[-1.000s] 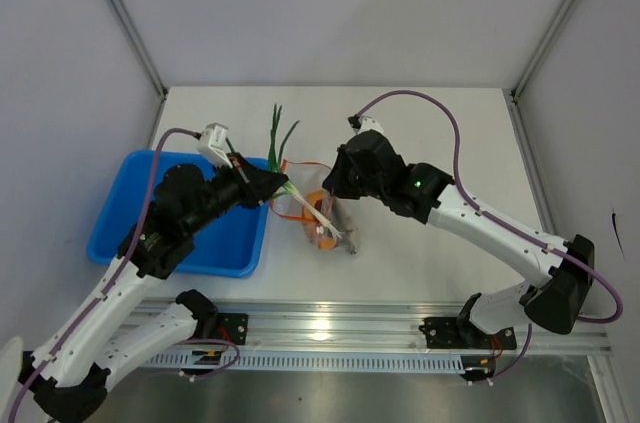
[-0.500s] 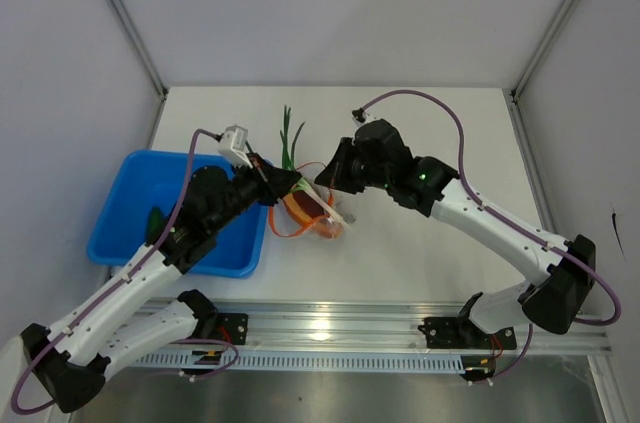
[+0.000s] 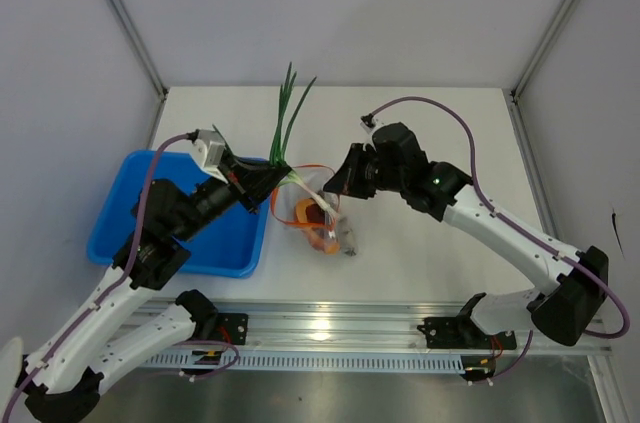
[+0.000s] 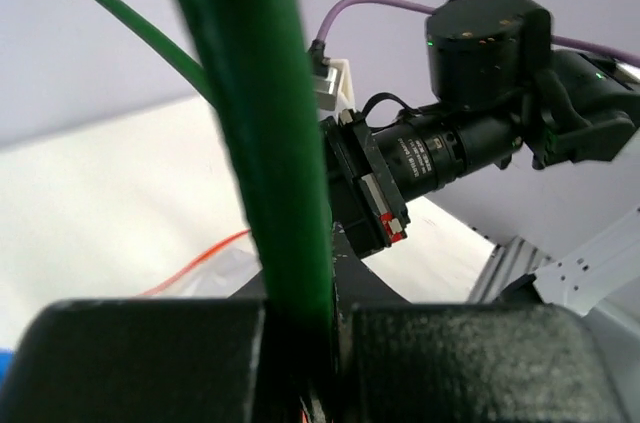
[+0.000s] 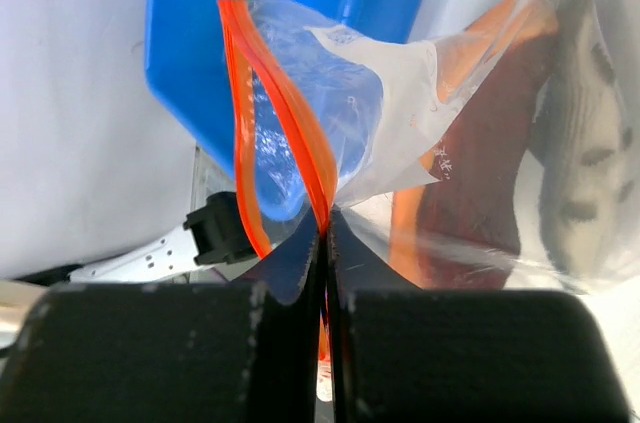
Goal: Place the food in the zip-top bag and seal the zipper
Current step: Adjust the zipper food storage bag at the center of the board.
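From above, the left claw (image 3: 268, 179) is clamped on the green stalks (image 3: 288, 115). Their leafy tips fan out toward 12 o'clock, and their pale end slants toward 4 o'clock over the open mouth of the zip-top bag (image 3: 312, 211). The bag sits at the middle of the white surface (image 3: 440, 123), with the meat slab (image 3: 319, 234) inside at its 6 o'clock end. The right claw (image 3: 341, 183) grips the bag's edge from 2 o'clock. A blue tray (image 3: 130, 218) lies at 9 o'clock from the bag, under the left arm.

In the left wrist view, a thick green stalk runs up from 6 to 12 o'clock, pinched between the closed fingers at the bottom. The right arm's wrist fills the 3 o'clock side.

In the right wrist view, the right claw's fingers are pressed together on the zipper (image 5: 238, 133) at the lower centre. The strip opens into a loop toward 11 o'clock. The dark-red slab shows through the clear plastic at 3 o'clock, and the tray sits at 12 o'clock.
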`<state>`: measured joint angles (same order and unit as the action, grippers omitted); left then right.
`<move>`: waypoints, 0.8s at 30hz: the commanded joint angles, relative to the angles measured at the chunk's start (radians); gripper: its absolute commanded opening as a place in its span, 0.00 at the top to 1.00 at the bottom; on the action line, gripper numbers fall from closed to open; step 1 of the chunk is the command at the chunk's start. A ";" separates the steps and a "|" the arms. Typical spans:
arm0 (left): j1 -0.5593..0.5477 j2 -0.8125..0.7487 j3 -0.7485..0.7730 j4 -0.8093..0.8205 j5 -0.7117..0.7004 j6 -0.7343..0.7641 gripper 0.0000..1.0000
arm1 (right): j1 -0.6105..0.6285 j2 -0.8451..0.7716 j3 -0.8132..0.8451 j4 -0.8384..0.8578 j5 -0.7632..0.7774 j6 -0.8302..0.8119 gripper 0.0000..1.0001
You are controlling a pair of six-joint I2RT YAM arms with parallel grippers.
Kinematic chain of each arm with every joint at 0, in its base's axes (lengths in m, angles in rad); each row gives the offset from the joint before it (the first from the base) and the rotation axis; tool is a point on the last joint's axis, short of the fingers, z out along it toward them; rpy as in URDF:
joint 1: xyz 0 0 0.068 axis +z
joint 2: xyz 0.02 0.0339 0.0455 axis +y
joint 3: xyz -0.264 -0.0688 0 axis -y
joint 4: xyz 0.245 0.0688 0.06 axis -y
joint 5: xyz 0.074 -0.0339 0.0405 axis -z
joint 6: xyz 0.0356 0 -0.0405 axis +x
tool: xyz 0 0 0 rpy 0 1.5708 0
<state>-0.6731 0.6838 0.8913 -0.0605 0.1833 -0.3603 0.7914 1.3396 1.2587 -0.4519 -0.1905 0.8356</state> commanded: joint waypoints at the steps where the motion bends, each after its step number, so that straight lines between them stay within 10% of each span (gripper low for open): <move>1: -0.006 -0.030 0.011 0.099 0.087 0.196 0.99 | -0.012 -0.066 0.019 0.033 -0.076 -0.035 1.00; 24: -0.005 -0.035 -0.336 0.525 0.354 0.247 0.99 | -0.081 -0.071 -0.007 0.199 -0.331 0.158 1.00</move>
<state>-0.6743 0.6605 0.6006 0.2916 0.4904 -0.0875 0.7319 1.2858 1.2560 -0.3843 -0.4301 0.9085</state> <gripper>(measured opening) 0.039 0.003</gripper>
